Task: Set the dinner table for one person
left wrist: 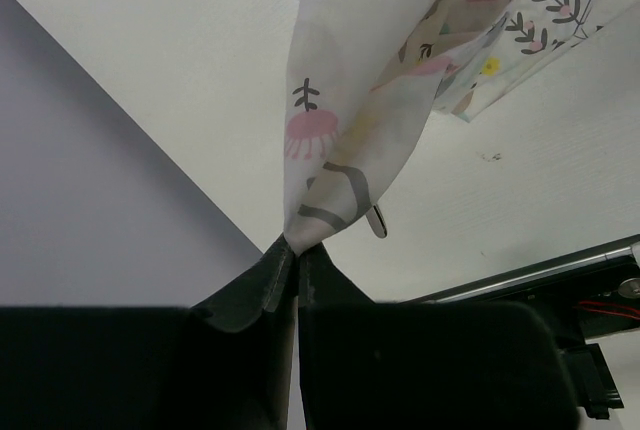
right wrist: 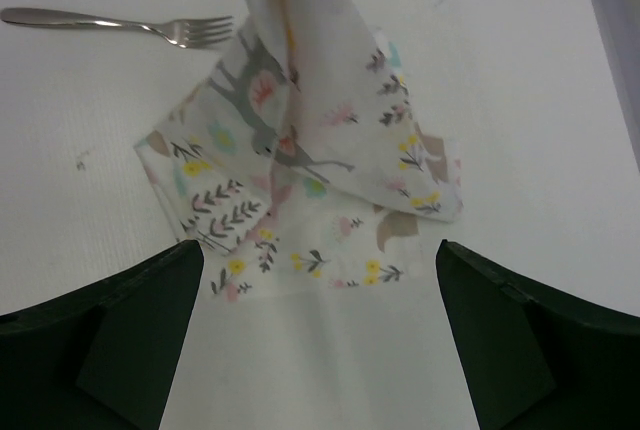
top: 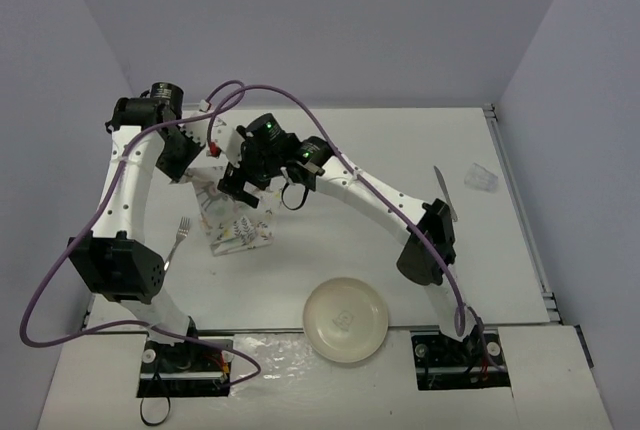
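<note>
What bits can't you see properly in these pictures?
Left wrist view: the left gripper pinches the cloth, but the cloth runs off the top edge.
Right wrist view: the fork has its handle end cut off by the left edge.
Top view: the cup is clear and tiny; upright or tipped, cannot tell.
Top view: the knife has its near end behind the right arm.

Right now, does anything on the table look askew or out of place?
Yes: the placemat lies folded over itself and rumpled, one corner pinched up by the left gripper, jaws shut on it. The fork and plate sit off it on the table.
</note>
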Controlling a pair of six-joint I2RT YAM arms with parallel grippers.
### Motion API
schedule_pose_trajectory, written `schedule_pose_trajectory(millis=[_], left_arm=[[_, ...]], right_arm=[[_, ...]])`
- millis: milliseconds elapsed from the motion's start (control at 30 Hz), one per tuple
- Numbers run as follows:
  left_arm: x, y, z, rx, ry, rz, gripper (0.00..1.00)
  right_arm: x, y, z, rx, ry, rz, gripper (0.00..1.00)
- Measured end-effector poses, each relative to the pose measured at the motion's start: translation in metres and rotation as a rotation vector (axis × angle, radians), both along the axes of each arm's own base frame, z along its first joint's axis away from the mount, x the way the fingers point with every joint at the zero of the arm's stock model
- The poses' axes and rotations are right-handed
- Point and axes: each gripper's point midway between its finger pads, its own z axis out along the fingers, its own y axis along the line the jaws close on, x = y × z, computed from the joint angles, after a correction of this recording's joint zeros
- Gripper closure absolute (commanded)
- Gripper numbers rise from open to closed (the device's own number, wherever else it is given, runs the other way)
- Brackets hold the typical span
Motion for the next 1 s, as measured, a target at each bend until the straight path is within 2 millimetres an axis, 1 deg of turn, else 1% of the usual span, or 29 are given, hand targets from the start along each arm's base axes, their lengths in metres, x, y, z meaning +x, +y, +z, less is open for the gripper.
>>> schedule_pose_trajectory(millis=[33,100,133,200,300,400,467,567,733,800,833,867,933,1000], left_arm=[[0.000,0.000,0.000,-0.002,0.000,0.000,1.00],[0.000,0.000,0.000,-0.003,0.001,0.000,1.00],[0.000,0.000,0.000,-0.004,0.001,0.000,1.00],[0.000,-0.001,-0.001,-0.006,0.003,0.002,1.00],[-0.001,-0.001,-0.003,-0.010,0.007,0.001,1.00],[-0.004,-0.004,-0.003,-0.021,0.009,-0.006,1.00],[-0.005,-0.004,-0.001,-0.025,0.002,-0.010,1.00],[-0.007,-0.003,0.003,-0.025,-0.016,-0.008,1.00],[-0.012,-0.004,0.010,-0.035,-0.037,-0.016,1.00],[-0.013,-0.005,0.012,-0.041,-0.041,-0.020,1.00],[-0.013,-0.005,0.012,-0.042,-0.041,-0.021,1.00],[-0.013,-0.005,0.012,-0.043,-0.041,-0.021,1.00],[-0.013,-0.004,0.012,-0.046,-0.041,-0.018,1.00],[-0.013,-0.003,0.015,-0.048,-0.047,-0.014,1.00]], right_arm=[[-0.007,0.011,-0.004,0.005,0.006,0.021,0.00],[-0.019,0.028,-0.019,0.002,0.031,0.062,0.00],[-0.025,0.035,-0.027,-0.002,0.044,0.081,0.00],[-0.032,0.044,-0.051,-0.026,0.082,0.105,0.00],[-0.034,0.048,-0.093,-0.076,0.140,0.111,0.00],[-0.029,0.044,-0.134,-0.136,0.188,0.096,0.00],[-0.026,0.040,-0.154,-0.163,0.209,0.090,0.00],[-0.020,0.035,-0.169,-0.178,0.229,0.083,0.00],[-0.012,0.030,-0.185,-0.187,0.259,0.070,0.02],[-0.009,0.027,-0.189,-0.188,0.270,0.064,0.06],[-0.009,0.027,-0.191,-0.190,0.275,0.062,0.11],[-0.009,0.027,-0.193,-0.191,0.280,0.062,0.13],[-0.011,0.027,-0.197,-0.194,0.291,0.066,0.16],[-0.014,0.028,-0.200,-0.196,0.299,0.070,0.22]])
